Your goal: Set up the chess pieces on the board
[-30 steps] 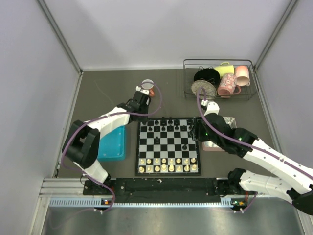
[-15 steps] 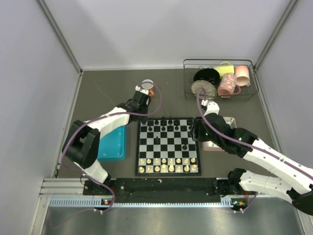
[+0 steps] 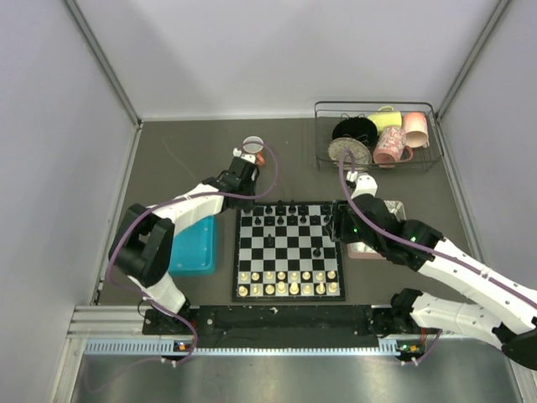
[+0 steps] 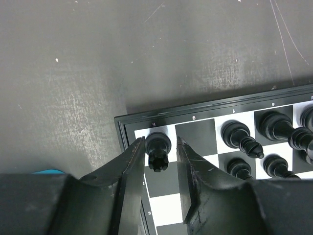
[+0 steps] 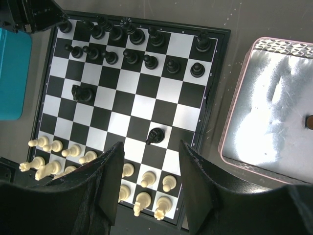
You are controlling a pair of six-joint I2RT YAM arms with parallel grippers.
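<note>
Left fingers (image 4: 129,171) are straddling a tiny glossy black chess piece (image 4: 158,149). It is standing upright on the corner square of the flat black-and-white checked board (image 4: 195,134), the corner nearest the far left corner of the desk (image 4: 98,73). Gap narrow, a sliver showing on one side, no firm clamp. Right fingers (image 5: 110,181) are hanging wide and empty over the board's side toward the desk's right edge. Left arm is nearer, and it is probably needing only a straight lift away.

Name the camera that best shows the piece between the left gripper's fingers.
Left wrist: the black piece stands close-up on the board's corner square between the left gripper's fingers. Top external hides it under that gripper; right wrist shows that corner tiny, partly covered.
</note>
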